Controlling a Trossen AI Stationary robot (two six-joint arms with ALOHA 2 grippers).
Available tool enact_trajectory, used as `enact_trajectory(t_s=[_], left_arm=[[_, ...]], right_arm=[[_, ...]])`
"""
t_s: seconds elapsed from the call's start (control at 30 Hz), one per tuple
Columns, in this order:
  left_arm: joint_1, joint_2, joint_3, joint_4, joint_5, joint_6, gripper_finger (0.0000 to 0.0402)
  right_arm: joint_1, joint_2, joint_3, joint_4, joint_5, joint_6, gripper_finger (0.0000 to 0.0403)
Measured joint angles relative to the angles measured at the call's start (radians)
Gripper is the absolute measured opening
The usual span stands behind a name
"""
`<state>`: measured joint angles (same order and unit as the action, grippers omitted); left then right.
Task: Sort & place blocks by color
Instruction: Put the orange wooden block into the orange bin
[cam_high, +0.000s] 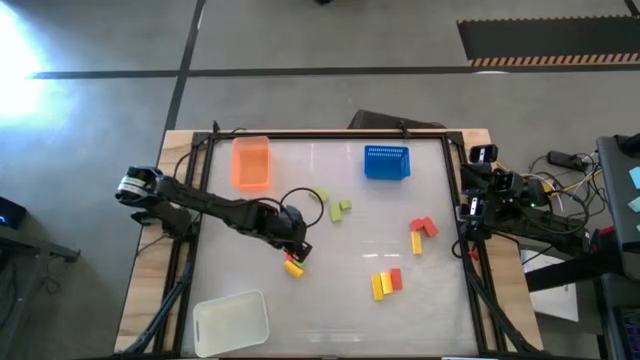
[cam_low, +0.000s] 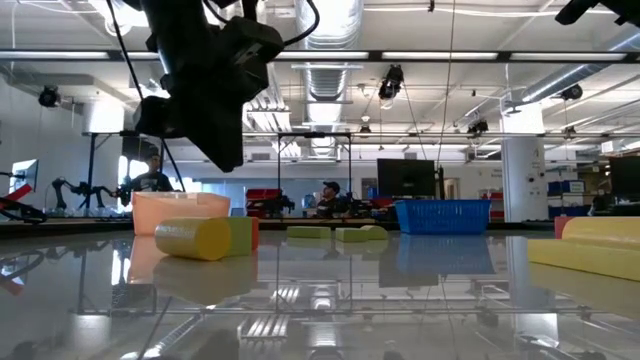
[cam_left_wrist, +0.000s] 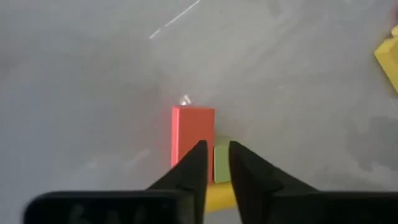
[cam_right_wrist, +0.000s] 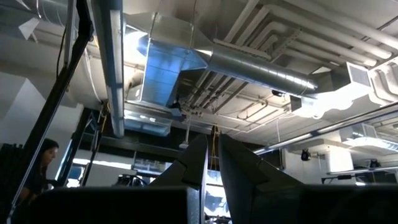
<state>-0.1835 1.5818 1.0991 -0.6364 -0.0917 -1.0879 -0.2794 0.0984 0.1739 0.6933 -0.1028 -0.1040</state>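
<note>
Left gripper (cam_high: 297, 250) hangs over a small red, yellow and green block cluster (cam_high: 293, 266) near table (cam_high: 330, 300) centre-left, fingers narrowly parted, holding nothing. Step, likely: picking from the cluster. Next: open wider, drop onto one block, close. Other blocks (cam_high: 386, 283) lie loose toward the right. Right gripper (cam_high: 468, 212) waits closed at the right edge.
</note>
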Motion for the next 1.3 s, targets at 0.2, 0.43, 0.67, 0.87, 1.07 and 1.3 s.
enact_trajectory(t_s=[0.2,0.43,0.67,0.87,1.07,1.3], left_arm=[[0.005,0.021,-0.008,0.016,-0.059,0.004,0.0152],[0.007,0.080,0.004,0.031,-0.082,0.052,0.0187],[0.007,0.112,0.010,0.033,-0.082,0.049,0.0187],[0.002,0.112,0.014,0.032,-0.081,0.046,0.0187],[-0.006,0.131,0.004,0.050,-0.078,0.020,0.0187],[-0.010,0.162,0.016,0.051,-0.073,0.021,0.0187]], right_arm=[[0.000,0.003,0.000,0.000,0.000,0.000,0.0031],[0.000,0.003,0.000,0.000,0.000,-0.003,0.0031],[0.000,0.003,0.000,0.000,0.000,-0.002,0.0031],[0.000,0.003,0.000,0.000,0.000,-0.002,0.0031],[0.000,0.003,0.000,0.000,0.000,-0.001,0.0031],[0.000,0.003,0.000,0.000,0.000,-0.001,0.0031]])
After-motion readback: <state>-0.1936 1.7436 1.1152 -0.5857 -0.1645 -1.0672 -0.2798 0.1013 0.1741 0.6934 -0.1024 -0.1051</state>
